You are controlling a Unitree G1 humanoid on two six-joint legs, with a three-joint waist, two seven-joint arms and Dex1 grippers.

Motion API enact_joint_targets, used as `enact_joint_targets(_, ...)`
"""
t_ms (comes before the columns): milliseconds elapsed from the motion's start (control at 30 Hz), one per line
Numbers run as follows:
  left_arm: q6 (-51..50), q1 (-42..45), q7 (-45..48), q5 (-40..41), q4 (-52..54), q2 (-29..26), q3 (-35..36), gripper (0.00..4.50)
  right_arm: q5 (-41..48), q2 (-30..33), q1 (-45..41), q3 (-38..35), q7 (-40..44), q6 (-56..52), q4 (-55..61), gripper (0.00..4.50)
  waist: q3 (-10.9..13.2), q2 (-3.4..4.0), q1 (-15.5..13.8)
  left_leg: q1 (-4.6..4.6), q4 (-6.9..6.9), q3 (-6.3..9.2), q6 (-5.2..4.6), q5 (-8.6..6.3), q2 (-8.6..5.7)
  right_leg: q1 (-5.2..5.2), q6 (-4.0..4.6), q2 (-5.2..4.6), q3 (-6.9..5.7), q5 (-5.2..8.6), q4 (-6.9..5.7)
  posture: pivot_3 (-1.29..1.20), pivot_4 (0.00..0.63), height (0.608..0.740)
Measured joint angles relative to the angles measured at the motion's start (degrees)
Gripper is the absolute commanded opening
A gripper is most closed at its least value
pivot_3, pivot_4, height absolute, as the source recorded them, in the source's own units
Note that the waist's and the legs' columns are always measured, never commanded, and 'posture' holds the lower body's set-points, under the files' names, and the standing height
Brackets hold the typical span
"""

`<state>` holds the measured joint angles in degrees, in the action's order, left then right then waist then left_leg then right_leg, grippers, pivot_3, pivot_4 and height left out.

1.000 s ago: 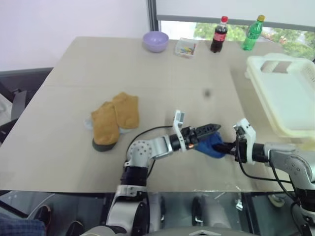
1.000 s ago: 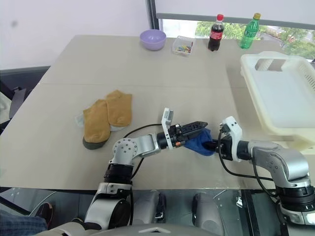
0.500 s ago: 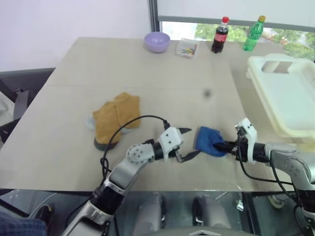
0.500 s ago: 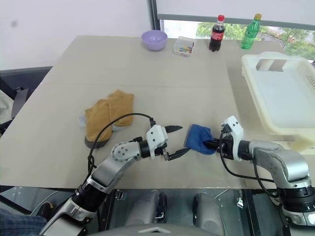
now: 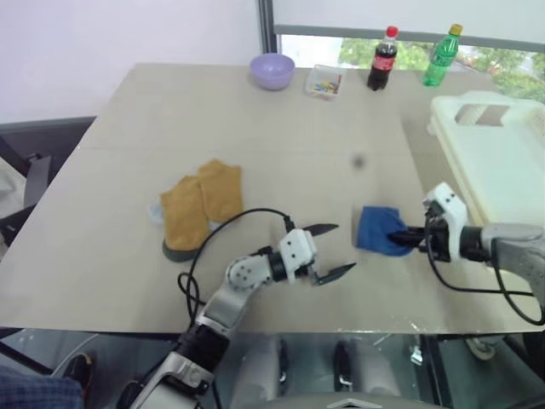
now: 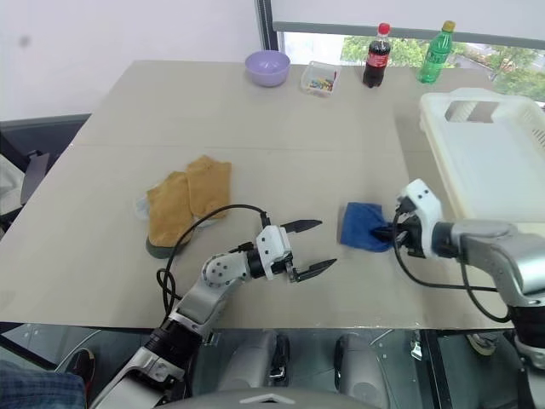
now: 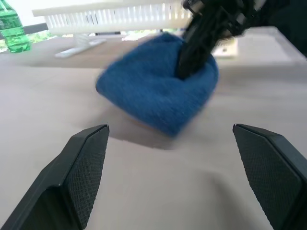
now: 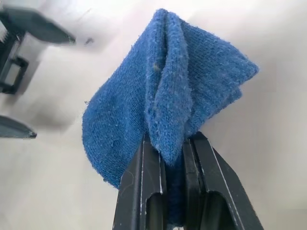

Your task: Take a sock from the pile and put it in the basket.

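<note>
Since the earlier frame, my right gripper [image 8: 175, 158] carries the blue sock [image 8: 168, 96] toward the basket [image 5: 494, 162]. Sock is fuzzy, folded, pinched at its edge. Left gripper [image 5: 334, 250] gapes empty.

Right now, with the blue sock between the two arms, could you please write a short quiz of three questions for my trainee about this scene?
1. True or false: the left tool is clamped on the blue sock.
2. Which tool holds the blue sock? A) left B) right C) both
3. Fill in: the two mustard-yellow socks lie on the ____, not in the basket.

Key:
1. False; its fingers stand wide open, apart from the sock.
2. B; the right tool pinches a fold of the sock.
3. table.
</note>
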<state>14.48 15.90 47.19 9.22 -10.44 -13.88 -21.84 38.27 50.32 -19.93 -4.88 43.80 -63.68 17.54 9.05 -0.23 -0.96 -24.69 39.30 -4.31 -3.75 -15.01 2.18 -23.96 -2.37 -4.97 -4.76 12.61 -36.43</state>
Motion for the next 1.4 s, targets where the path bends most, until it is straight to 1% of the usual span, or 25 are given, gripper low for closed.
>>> enact_joint_targets(167,1.1,2.0,1.3,1.2,-2.3,3.4,1.7,4.45,2.8,4.7,-2.3,-5.1,2.0,-2.0,-0.6,0.01,0.0,0.00,-0.1,-0.02,0.04,-0.01,0.00,0.00,-0.02,0.03,-0.01,-0.02,0.02,-0.01,0.00,0.00,0.150,0.733)
enact_joint_targets(300,1.0,5.0,1.1,1.3,-2.7,7.4,1.6,4.45,3.7,8.6,-7.1,-9.4,2.8,-3.0,-6.0,0.01,0.0,0.00,-0.3,-0.03,0.10,-0.01,-0.02,0.00,-0.04,0.04,-0.02,-0.02,0.03,-0.01,-0.01,0.00,0.150,0.733)
enact_joint_targets(400,-0.1,7.7,0.3,1.4,-2.7,9.8,1.7,4.45,3.7,11.5,-8.4,-10.4,4.7,-2.9,-10.0,0.01,0.0,-0.01,-0.3,-0.02,0.09,-0.01,-0.02,0.00,-0.02,0.04,-0.01,0.02,0.04,-0.01,-0.01,0.00,0.150,0.733)
enact_joint_targets(433,-1.2,9.2,0.0,1.5,-2.7,11.2,1.7,4.45,3.3,11.8,-9.5,-10.4,5.3,-2.3,-14.0,0.01,0.0,-0.01,-0.2,-0.02,0.10,-0.03,-0.02,0.00,-0.03,0.04,-0.02,0.02,0.06,-0.02,-0.01,0.00,0.150,0.733)
enact_joint_targets(500,-1.8,10.4,-0.2,1.5,-2.7,12.4,1.7,4.45,2.5,12.0,-10.6,-10.8,5.3,-1.5,-17.4,0.01,0.0,0.00,-0.1,-0.01,0.10,-0.05,-0.02,0.00,-0.04,0.04,-0.02,0.02,0.07,-0.02,-0.01,0.00,0.150,0.733)
enact_joint_targets(633,-2.9,12.8,-1.1,1.5,-4.6,14.6,2.0,4.45,0.6,12.4,-15.8,-12.2,4.4,0.2,-28.2,0.01,0.0,0.01,0.0,0.01,0.10,-0.07,-0.02,0.00,-0.04,0.03,-0.02,0.06,0.09,-0.02,-0.06,0.00,0.150,0.733)
enact_joint_targets(733,-3.1,14.5,-2.1,1.3,-6.5,16.2,2.3,4.45,-1.5,12.6,-17.9,-13.8,2.9,1.5,-37.2,0.01,0.0,0.01,-0.2,-0.01,0.10,-0.04,-0.02,0.00,-0.05,0.03,-0.02,0.07,0.08,-0.01,-0.06,0.00,0.150,0.733)
enact_joint_targets(833,-2.9,16.3,-2.7,1.0,-7.2,17.0,3.0,4.45,-3.1,10.6,-20.1,-15.3,-0.7,2.3,-44.2,0.01,0.0,0.03,0.0,0.00,0.10,-0.12,-0.01,0.01,-0.05,0.02,-0.02,0.06,0.16,-0.02,-0.07,0.00,0.150,0.733)
enact_joint_targets(867,-2.7,17.1,-2.7,0.8,-8.0,17.3,3.2,4.45,-3.9,8.8,-22.4,-17.1,-4.3,2.6,-47.8,0.01,0.0,0.05,0.2,0.03,0.10,-0.22,0.00,0.02,-0.05,-0.01,-0.02,0.07,0.22,-0.02,-0.09,0.00,0.150,0.733)
enact_joint_targets(900,-2.7,17.3,-2.7,0.7,-8.2,17.5,3.1,4.45,-4.1,8.4,-22.8,-17.6,-5.4,2.7,-48.7,0.01,0.0,0.06,0.1,0.03,0.10,-0.23,0.00,0.02,-0.06,-0.02,-0.02,0.07,0.23,-0.02,-0.11,0.00,0.150,0.733)
enact_joint_targets(933,-2.5,17.5,-2.7,0.5,-8.4,17.7,3.2,4.45,-4.4,7.0,-24.6,-19.3,-8.9,2.7,-51.6,0.01,0.0,0.07,0.1,0.05,0.10,-0.25,0.00,0.02,-0.05,-0.04,-0.02,0.09,0.25,-0.02,-0.13,0.00,0.150,0.733)
enact_joint_targets(967,-2.4,17.7,-2.7,0.4,-8.7,17.8,3.2,4.45,-4.6,6.5,-25.4,-20.3,-10.6,2.8,-52.9,0.93,0.0,0.08,0.1,0.04,0.10,-0.26,0.00,0.02,-0.05,-0.07,-0.02,0.09,0.26,-0.02,-0.17,0.00,0.150,0.733)
enact_joint_targets(1000,-2.3,17.7,-2.6,0.3,-8.9,17.9,3.2,4.45,-4.8,6.0,-26.0,-21.2,-12.2,2.8,-54.5,1.31,0.0,0.08,0.1,0.04,0.10,-0.26,0.00,0.02,-0.05,-0.08,-0.02,0.10,0.26,-0.02,-0.21,0.00,0.150,0.733)
enact_joint_targets(1033,-2.2,17.7,-2.6,0.0,-9.2,17.9,3.3,4.45,-5.0,5.8,-26.2,-21.9,-13.2,2.8,-55.7,1.88,0.0,0.09,0.0,0.03,0.10,-0.24,0.00,0.02,-0.04,-0.08,-0.02,0.11,0.25,-0.02,-0.23,0.00,0.150,0.733)
enact_joint_targets(1167,-1.6,17.7,-2.4,-0.1,-10.1,17.7,3.7,4.45,-6.1,5.6,-26.0,-22.2,-14.6,2.8,-57.2,3.80,0.0,0.16,0.0,0.02,0.10,-0.31,0.00,0.02,-0.05,-0.09,-0.02,0.08,0.34,-0.02,-0.23,0.00,0.150,0.733)
enact_joint_targets(1200,-1.6,17.7,-2.3,-0.1,-10.3,17.6,3.7,4.45,-6.4,5.7,-25.9,-22.3,-14.8,3.0,-57.2,4.21,0.0,0.16,0.0,0.02,0.10,-0.32,0.00,0.02,-0.05,-0.09,-0.03,0.08,0.36,-0.02,-0.22,0.00,0.150,0.733)
enact_joint_targets(1333,-1.6,17.5,-2.2,-0.2,-10.4,16.7,3.8,4.45,-9.3,6.4,-23.1,-20.7,-14.5,6.9,-56.3,4.21,0.0,0.17,-0.1,0.03,0.10,-0.31,-0.01,0.01,-0.05,-0.09,-0.03,0.09,0.34,-0.02,-0.23,0.00,0.150,0.733)
enact_joint_targets(1400,-1.6,17.1,-2.2,-0.2,-10.3,15.9,4.0,4.45,-10.9,6.8,-21.8,-20.1,-13.6,9.6,-55.1,4.21,0.0,0.29,0.1,0.05,0.10,-0.35,-0.01,0.02,-0.05,-0.10,-0.04,0.09,0.41,-0.02,-0.25,0.00,0.150,0.733)
